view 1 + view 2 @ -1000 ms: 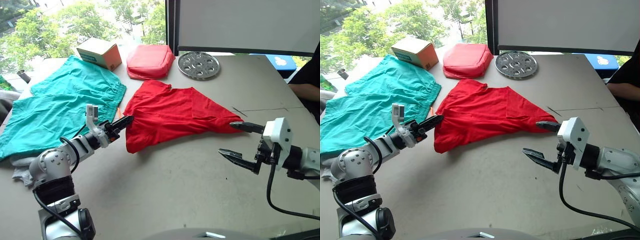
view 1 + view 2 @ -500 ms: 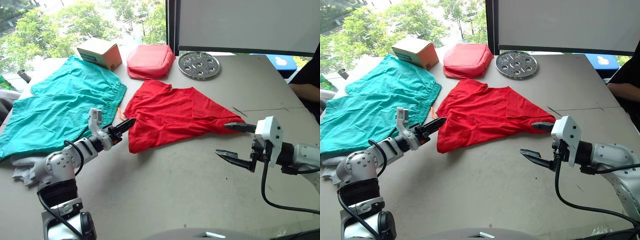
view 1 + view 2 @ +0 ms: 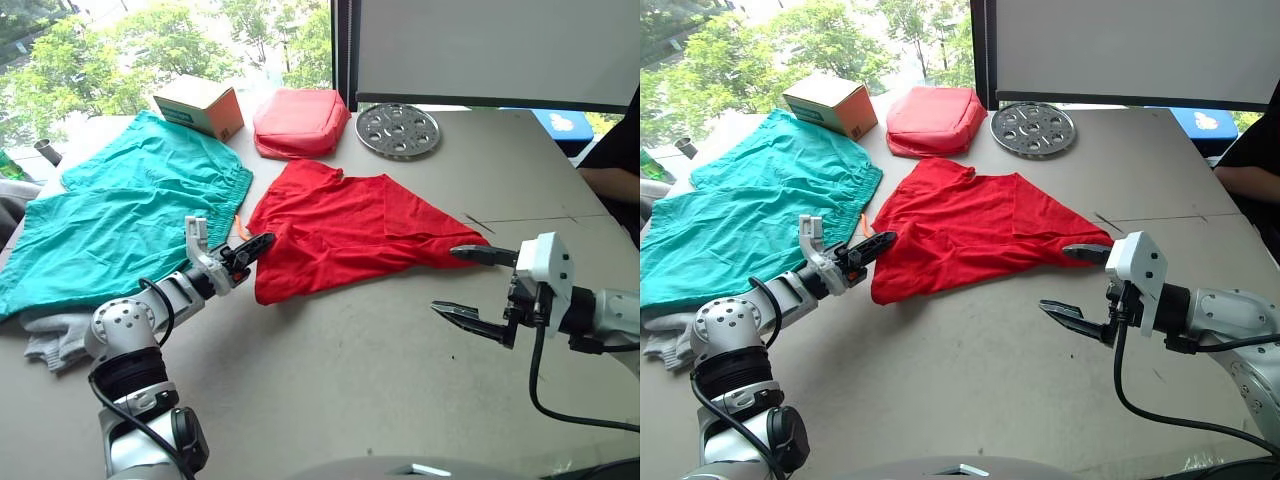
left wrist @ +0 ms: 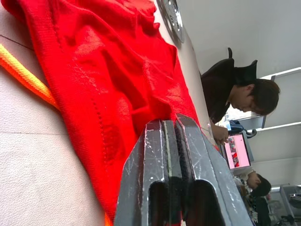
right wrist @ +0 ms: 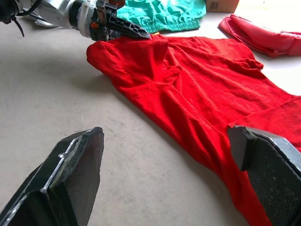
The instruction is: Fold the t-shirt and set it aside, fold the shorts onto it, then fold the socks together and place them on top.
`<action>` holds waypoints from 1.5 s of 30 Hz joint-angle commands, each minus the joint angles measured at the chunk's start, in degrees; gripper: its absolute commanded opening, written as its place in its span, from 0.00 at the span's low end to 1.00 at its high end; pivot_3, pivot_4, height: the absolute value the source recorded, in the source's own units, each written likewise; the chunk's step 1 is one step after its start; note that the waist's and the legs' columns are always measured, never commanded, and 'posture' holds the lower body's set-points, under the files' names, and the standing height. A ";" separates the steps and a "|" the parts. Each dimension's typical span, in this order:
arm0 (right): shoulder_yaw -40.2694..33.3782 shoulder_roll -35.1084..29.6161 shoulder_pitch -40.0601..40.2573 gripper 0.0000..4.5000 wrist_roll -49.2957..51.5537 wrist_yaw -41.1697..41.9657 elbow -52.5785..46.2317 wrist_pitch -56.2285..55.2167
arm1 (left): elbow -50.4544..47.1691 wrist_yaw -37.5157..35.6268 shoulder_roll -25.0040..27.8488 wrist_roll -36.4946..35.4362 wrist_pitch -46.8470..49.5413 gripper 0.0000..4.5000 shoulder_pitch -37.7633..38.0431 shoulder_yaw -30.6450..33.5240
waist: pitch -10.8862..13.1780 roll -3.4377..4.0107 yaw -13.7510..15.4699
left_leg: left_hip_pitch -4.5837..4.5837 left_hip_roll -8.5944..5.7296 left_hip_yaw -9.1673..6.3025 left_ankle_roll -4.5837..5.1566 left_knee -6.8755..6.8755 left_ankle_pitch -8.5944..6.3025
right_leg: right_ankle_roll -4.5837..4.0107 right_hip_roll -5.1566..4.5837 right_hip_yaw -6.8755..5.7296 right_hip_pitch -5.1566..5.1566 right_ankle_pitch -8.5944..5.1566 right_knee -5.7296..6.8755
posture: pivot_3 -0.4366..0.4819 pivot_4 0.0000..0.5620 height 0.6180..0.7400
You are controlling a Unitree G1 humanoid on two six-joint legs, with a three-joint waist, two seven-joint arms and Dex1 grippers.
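Note:
The red t-shirt (image 3: 350, 232) lies spread and rumpled at the middle of the table. My left gripper (image 3: 262, 241) is shut on its left edge, with cloth bunched against the fingertips (image 4: 162, 129). My right gripper (image 3: 468, 287) stands wide open at the t-shirt's right corner; its far finger hovers above that corner and the near finger is over bare table. The teal shorts (image 3: 130, 200) lie flat to the left, their orange drawstring (image 3: 240, 226) poking out beside the t-shirt. The grey-white socks (image 3: 48, 342) peek from under the shorts' near left edge.
At the back stand a cardboard box (image 3: 200, 105), a padded pinkish-red pouch (image 3: 300, 122) and a round metal disc with holes (image 3: 398, 130). A person (image 3: 612, 160) sits at the table's right side. Bare table (image 3: 350, 380) stretches between my arms.
My left arm's elbow has swung to the right while its gripper stayed at the t-shirt's edge. The right gripper has shifted slightly left and stays open.

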 commanded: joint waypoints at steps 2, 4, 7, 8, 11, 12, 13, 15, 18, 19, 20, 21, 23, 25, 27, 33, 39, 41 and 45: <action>-2.37 -0.62 -0.01 1.00 0.52 0.24 -1.25 -0.30 | -1.46 0.95 0.50 -3.39 0.81 0.01 0.28 2.39 | 0.00 0.00 -0.12 | 0.00 0.00 0.01 0.00 0.01 0.00 | 0.00 -0.01 0.01 0.02 0.00 0.00 | 0.48 0.27 1.00; -2.01 -0.78 -0.68 1.00 -0.24 0.07 -0.43 -0.25 | -3.18 1.01 0.60 -3.83 0.38 0.01 1.00 2.45 | 0.00 0.00 -0.18 | 0.01 0.00 0.02 0.00 0.01 0.00 | 0.00 -0.01 0.03 0.02 0.00 0.00 | 0.48 0.27 1.00; 0.62 -2.03 -3.86 1.00 -4.62 -1.48 3.28 0.60 | -9.54 -1.07 1.44 -2.83 -2.78 0.01 3.27 0.91 | 0.00 0.00 -0.25 | 0.02 0.00 0.03 0.00 0.01 0.00 | 0.00 -0.04 0.05 0.02 0.00 0.00 | 0.48 0.27 1.00; 1.79 -2.65 -4.88 1.00 -6.34 -1.79 4.58 0.93 | -12.01 -2.24 1.75 -2.54 -4.01 0.01 4.14 0.20 | 0.01 -0.01 -0.26 | 0.01 0.00 0.05 -0.01 0.01 0.00 | 0.00 -0.15 0.07 0.01 0.00 0.00 | 0.48 0.27 1.00; 7.15 -5.08 -11.80 1.00 -9.95 -0.81 10.38 4.52 | -18.85 -4.20 2.47 -3.40 -6.86 0.01 5.83 -0.60 | 0.01 0.00 -0.16 | 0.02 0.01 0.06 -0.02 0.01 0.00 | -0.02 -0.26 0.08 -0.05 0.00 -0.01 | 0.48 0.27 1.00; 8.96 -5.46 -15.24 1.00 -10.02 -0.51 12.96 7.49 | -20.59 -4.69 2.56 -4.32 -7.32 0.01 6.28 -0.55 | 0.03 0.03 -0.25 | 0.00 0.01 0.04 -0.03 0.01 0.00 | -0.02 -0.28 0.07 -0.05 0.00 -0.01 | 0.48 0.27 1.00; 10.86 -5.16 -19.62 1.00 -10.04 -0.17 16.39 10.58 | -22.10 -4.80 2.50 -5.57 -7.66 0.01 6.60 -0.34 | 0.06 0.10 -0.32 | 0.02 0.02 0.07 -0.03 0.01 0.00 | -0.03 -0.28 0.12 -0.06 0.01 0.00 | 0.48 0.27 1.00; 14.00 -3.39 -27.75 1.00 -10.89 -0.53 22.94 15.22 | -24.54 -5.55 2.87 -8.12 -7.69 0.01 7.40 -0.27 | 0.08 0.13 -0.29 | 0.01 0.01 0.12 -0.02 0.01 0.00 | -0.05 -0.31 0.19 -0.09 0.02 -0.01 | 0.48 0.27 1.00; 18.20 0.69 -39.04 1.00 -13.48 -0.64 33.44 18.61 | -28.06 -7.23 4.48 -10.97 -7.33 0.01 9.27 -1.20 | 0.09 0.13 -0.57 | 0.02 0.02 0.15 -0.02 -0.03 0.00 | -0.05 -0.26 0.22 -0.09 0.02 -0.03 | 0.48 0.27 1.00; 19.60 2.34 -41.91 1.00 -14.88 -0.28 37.34 17.93 | -29.18 -7.69 5.03 -11.55 -7.30 0.01 10.29 -1.52 | 0.08 0.12 -0.48 | -0.01 0.02 0.14 -0.01 -0.08 0.00 | -0.06 -0.25 0.22 -0.10 0.01 -0.05 | 0.48 0.27 1.00; 20.77 3.67 -43.74 1.00 -15.99 0.36 40.29 16.77 | -30.25 -8.49 5.71 -11.75 -7.36 0.01 11.48 -1.97 | 0.05 0.08 -0.39 | -0.01 0.02 0.13 -0.01 -0.13 0.00 | -0.07 -0.22 0.21 -0.10 0.01 -0.08 | 0.48 0.27 1.00; 21.67 4.75 -44.95 1.00 -16.59 1.40 42.53 16.13 | -31.41 -9.42 6.44 -11.41 -7.72 0.01 12.82 -2.61 | 0.05 0.07 -0.35 | -0.01 0.01 0.11 -0.02 -0.19 0.00 | -0.07 -0.20 0.21 -0.10 0.01 -0.12 | 0.48 0.27 1.00; 23.62 5.93 -45.93 1.00 -17.48 4.02 44.90 15.70 | -33.94 -12.10 8.07 -10.41 -8.82 0.01 16.11 -3.97 | 0.05 0.08 -0.19 | -0.01 -0.09 0.11 -0.03 -0.30 0.02 | -0.07 -0.07 0.18 -0.11 0.01 -0.14 | 0.48 0.27 1.00; 25.94 5.49 -45.85 1.00 -19.97 5.58 45.72 14.35 | -35.41 -12.94 8.77 -10.54 -9.87 0.01 18.57 -4.26 | 0.06 0.09 -0.15 | -0.08 -0.15 0.14 -0.08 -0.29 0.05 | -0.08 -0.10 0.17 -0.14 0.00 -0.16 | 0.48 0.27 1.00; 27.34 3.69 -44.61 1.00 -21.84 6.66 44.99 14.16 | -36.29 -13.90 9.75 -10.98 -10.39 0.01 21.30 -3.97 | 0.08 0.12 -0.19 | -0.18 -0.25 0.17 -0.04 -0.26 0.03 | -0.08 -0.19 0.20 -0.23 0.01 -0.17 | 0.48 0.27 1.00; 25.39 -0.84 -38.90 1.00 -22.51 8.54 40.25 16.52 | -35.86 -14.41 10.63 -10.63 -12.63 0.01 23.93 -5.04 | 0.10 0.16 -0.21 | -0.20 -0.30 0.24 0.29 -0.03 -0.17 | -0.06 -0.23 0.24 -0.28 0.01 -0.15 | 0.48 0.27 1.00; 17.13 -0.61 -36.10 1.00 -18.73 4.97 37.43 24.03 | -35.20 -14.68 11.28 -9.79 -14.17 0.01 24.86 -6.34 | 0.15 0.25 -0.45 | -0.14 -0.23 0.34 0.29 0.02 -0.17 | -0.04 -0.19 0.34 -0.28 0.01 -0.06 | 0.48 0.27 1.00; 15.60 1.00 -37.11 1.00 -18.85 2.59 40.04 26.30 | -35.03 -14.54 11.43 -9.87 -14.52 0.01 24.91 -6.71 | 0.13 0.21 -0.39 | -0.12 -0.20 0.35 0.29 0.01 -0.17 | -0.05 -0.16 0.34 -0.27 0.01 -0.07 | 0.48 0.27 1.00; 16.70 2.61 -38.92 1.00 -19.59 2.12 43.44 27.19 | -34.79 -14.47 11.69 -9.88 -15.01 0.01 25.01 -7.27 | 0.13 0.22 -0.35 | -0.13 -0.20 0.36 0.29 0.01 -0.17 | -0.05 -0.15 0.34 -0.28 0.01 -0.08 | 0.48 0.27 1.00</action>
